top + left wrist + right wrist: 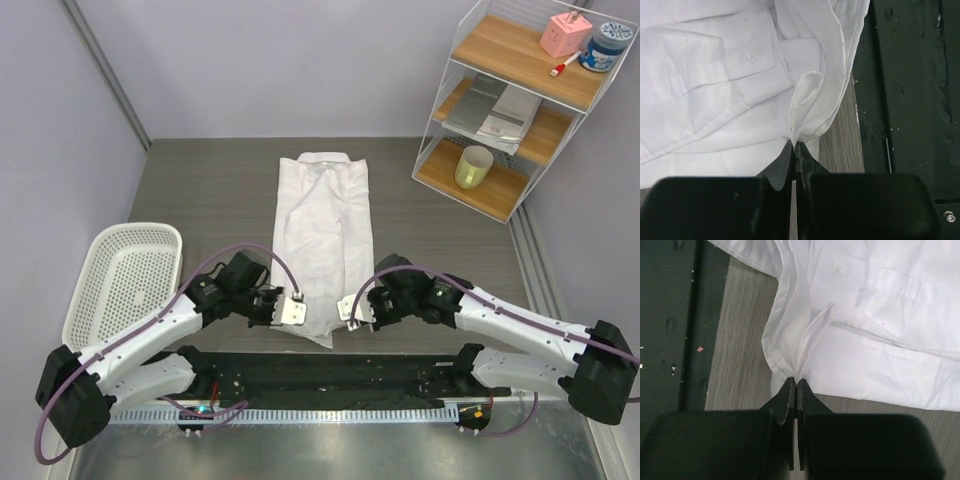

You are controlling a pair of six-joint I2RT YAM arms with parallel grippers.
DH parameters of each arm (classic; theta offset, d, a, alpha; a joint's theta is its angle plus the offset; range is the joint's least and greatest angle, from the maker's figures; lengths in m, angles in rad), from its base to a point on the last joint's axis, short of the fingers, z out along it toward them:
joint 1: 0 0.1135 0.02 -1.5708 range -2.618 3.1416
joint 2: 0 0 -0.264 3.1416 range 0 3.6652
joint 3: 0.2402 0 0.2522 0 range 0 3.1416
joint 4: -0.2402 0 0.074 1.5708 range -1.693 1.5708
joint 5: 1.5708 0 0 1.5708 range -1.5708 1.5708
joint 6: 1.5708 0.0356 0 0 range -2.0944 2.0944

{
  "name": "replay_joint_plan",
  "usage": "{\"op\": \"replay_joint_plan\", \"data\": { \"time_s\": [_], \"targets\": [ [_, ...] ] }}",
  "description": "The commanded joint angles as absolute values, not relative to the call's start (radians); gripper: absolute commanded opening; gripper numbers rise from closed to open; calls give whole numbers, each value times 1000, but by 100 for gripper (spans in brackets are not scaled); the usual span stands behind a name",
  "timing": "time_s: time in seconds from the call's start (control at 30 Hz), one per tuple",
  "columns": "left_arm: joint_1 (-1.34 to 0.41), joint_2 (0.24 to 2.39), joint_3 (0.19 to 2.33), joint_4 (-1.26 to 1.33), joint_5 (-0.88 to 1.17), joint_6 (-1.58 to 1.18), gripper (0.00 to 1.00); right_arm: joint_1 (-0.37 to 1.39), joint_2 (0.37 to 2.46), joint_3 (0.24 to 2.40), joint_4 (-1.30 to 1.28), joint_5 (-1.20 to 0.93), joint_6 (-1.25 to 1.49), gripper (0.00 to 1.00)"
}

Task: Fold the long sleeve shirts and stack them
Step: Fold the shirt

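One white long sleeve shirt [322, 225] lies lengthwise on the table, collar at the far end, its sides folded in to a narrow strip. My left gripper [297, 310] is shut on the shirt's near hem at its left corner; the left wrist view shows the cloth [805, 105] pinched at the fingertips [795, 145]. On the hem's right corner my right gripper [346, 309] is shut too, with bunched cloth [805, 347] caught at its tips [795, 380]. A buttoned cuff [752, 57] lies flat on the shirt.
A white perforated basket [125, 280] stands at the table's left edge. A wire-and-wood shelf [520, 100] at the back right holds a yellow cup [473, 167], flat booklets [500, 108], a pink box and a jar. A black mat [330, 375] lines the near edge.
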State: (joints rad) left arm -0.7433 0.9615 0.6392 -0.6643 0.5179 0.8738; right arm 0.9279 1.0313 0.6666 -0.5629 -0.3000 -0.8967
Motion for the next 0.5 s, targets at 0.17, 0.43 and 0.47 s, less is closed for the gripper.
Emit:
{"op": "replay_joint_plan", "data": {
  "time_s": [0.17, 0.43, 0.47],
  "targets": [
    [-589, 1135, 787, -575, 617, 936, 0, 775, 1152, 816, -545, -385, -1055, 1],
    [-420, 1466, 1114, -537, 681, 1055, 0, 513, 1455, 1096, -531, -495, -1224, 2],
    [-405, 1552, 1150, -535, 680, 1064, 0, 496, 1503, 1180, -531, -503, -1232, 1]
  ]
}}
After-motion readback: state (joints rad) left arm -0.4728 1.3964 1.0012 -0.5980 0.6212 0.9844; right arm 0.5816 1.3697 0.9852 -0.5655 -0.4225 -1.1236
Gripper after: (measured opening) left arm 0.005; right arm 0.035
